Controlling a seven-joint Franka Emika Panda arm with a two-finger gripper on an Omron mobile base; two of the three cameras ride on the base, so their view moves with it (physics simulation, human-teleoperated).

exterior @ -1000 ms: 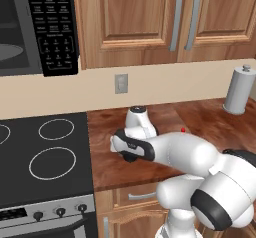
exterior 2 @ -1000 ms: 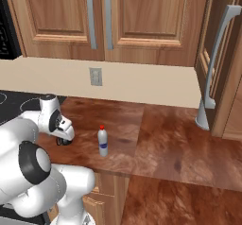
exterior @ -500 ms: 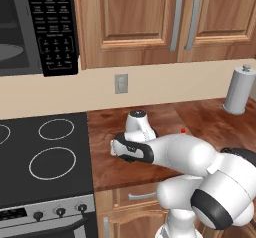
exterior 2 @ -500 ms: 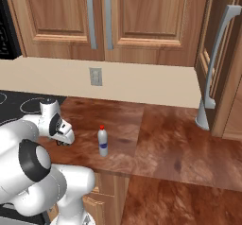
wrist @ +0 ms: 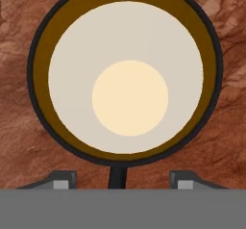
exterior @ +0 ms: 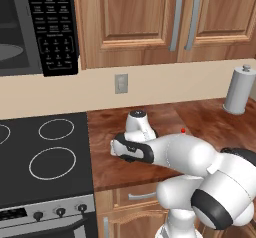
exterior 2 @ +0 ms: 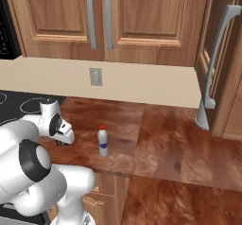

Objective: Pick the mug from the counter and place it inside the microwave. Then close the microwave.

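Lower now than a second ago, the hand has sunk toward the counter [exterior: 110,162] in the left base view, and the gripper [wrist: 115,177] hangs straight over the mug [wrist: 126,76].

In the hand view the mug stands upright on the wood just ahead of the fingers [wrist: 61,179], its open mouth facing the camera, and its thin black handle runs back into the gap between the two tips. The fingers stand spread, one to either side of that handle, touching nothing I can make out; whether they are level with the rim yet is hard to say from above.

The slim white bottle [exterior 2: 102,141] stands well off to one side of the hand. The microwave [exterior: 30,29] hangs up and away from the fingers, over the stovetop [exterior: 42,159].

To grasp well, I judge the hand should settle a touch lower, keep the handle or wall centred between the tips, and close squarely before any lift, so the mug does not tip.
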